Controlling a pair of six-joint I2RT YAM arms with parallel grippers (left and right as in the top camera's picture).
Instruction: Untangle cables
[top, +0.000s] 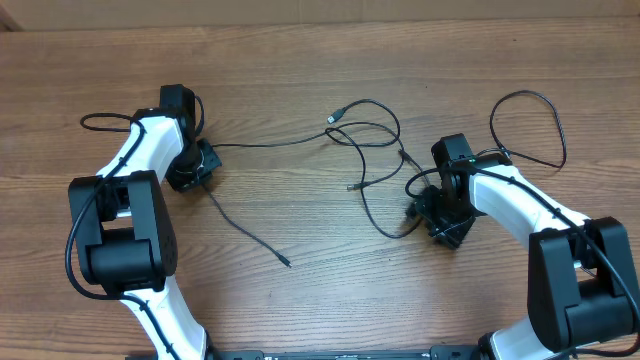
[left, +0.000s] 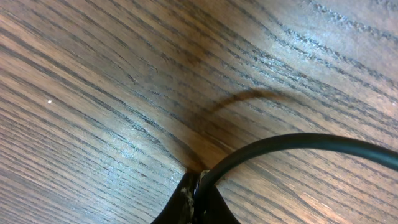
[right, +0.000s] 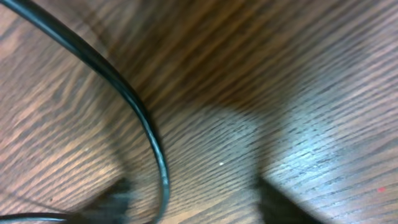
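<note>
Thin black cables (top: 372, 128) lie in loose crossing loops at the table's middle, with small plug tips (top: 331, 120) showing. One cable (top: 262, 143) runs left from the tangle to my left gripper (top: 198, 166), and its tail (top: 248, 233) trails down to a plug. In the left wrist view, my left gripper (left: 200, 186) is shut on that cable (left: 311, 142), low over the wood. My right gripper (top: 440, 220) sits at the tangle's lower right. Its fingers (right: 115, 199) stand wide apart, and a cable (right: 155, 146) lies between them, ungripped; the right gripper (right: 199, 208) is open.
The wooden table (top: 320, 300) carries everything. A black wire loop (top: 530, 95) arcs behind the right arm, and a smaller one (top: 100, 120) behind the left arm; the first is a loose cable lying on the table. The arm bases stand at the front corners.
</note>
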